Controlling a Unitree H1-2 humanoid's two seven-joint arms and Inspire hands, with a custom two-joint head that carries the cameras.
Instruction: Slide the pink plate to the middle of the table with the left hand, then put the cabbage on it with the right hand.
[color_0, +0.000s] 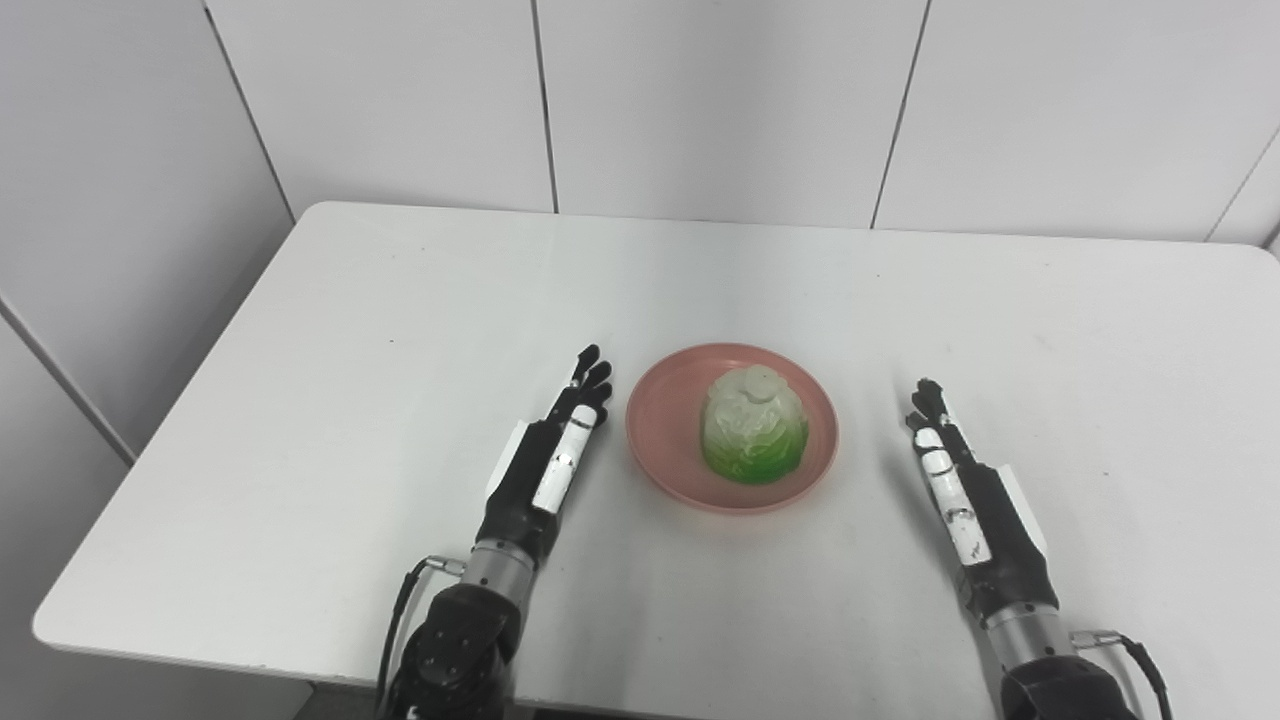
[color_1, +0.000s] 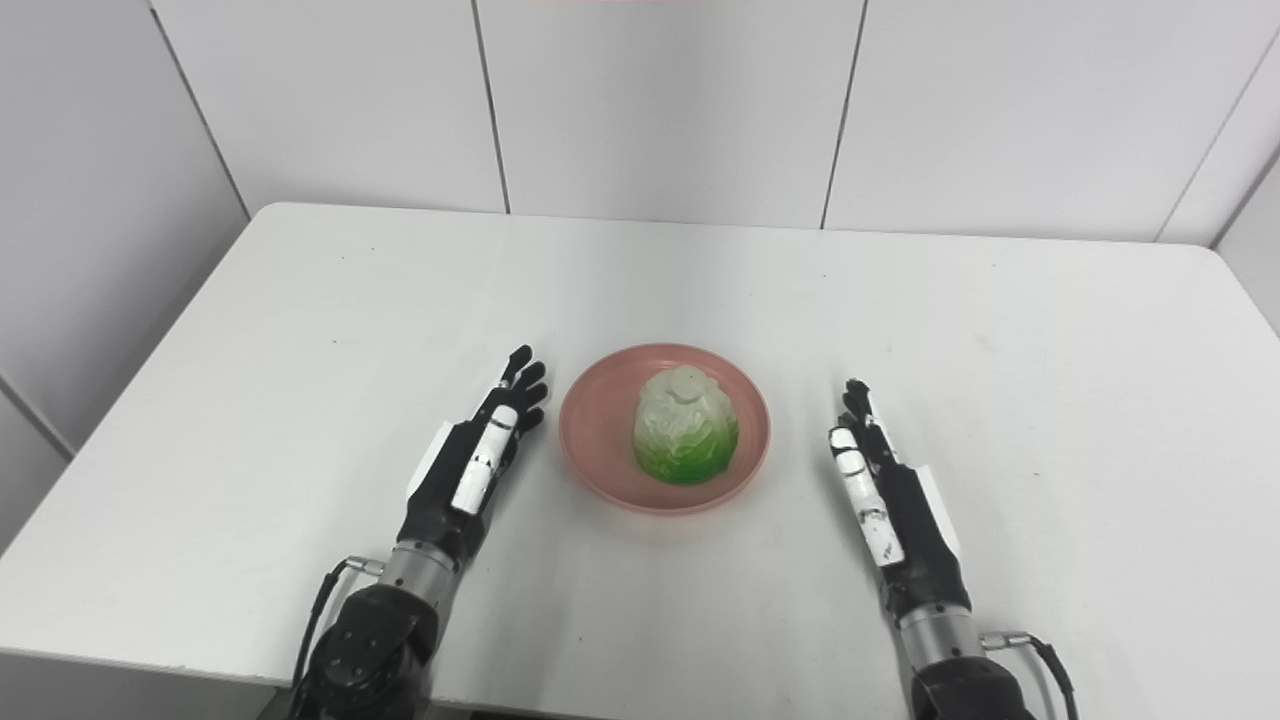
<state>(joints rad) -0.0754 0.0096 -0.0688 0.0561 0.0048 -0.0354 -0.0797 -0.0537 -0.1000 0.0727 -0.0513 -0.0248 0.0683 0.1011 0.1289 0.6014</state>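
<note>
On the white table (color_0: 350, 330) in the left eye view, the pink plate (color_0: 660, 420) sits near the middle with the cabbage (color_0: 753, 425) upright on it. Left hand (color_0: 553, 450) lies just beside the plate's left rim, fingers extended, holding nothing. From the right eye view, the right hand (color_1: 880, 480) is likewise empty with straight fingers, apart from the plate's right rim.

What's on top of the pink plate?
A cabbage, pale on top and bright green lower down, sits on the pink plate. It hides the plate's middle, so whatever lies under it cannot be seen. The left hand and right hand rest open beside the plate, not touching it.
</note>
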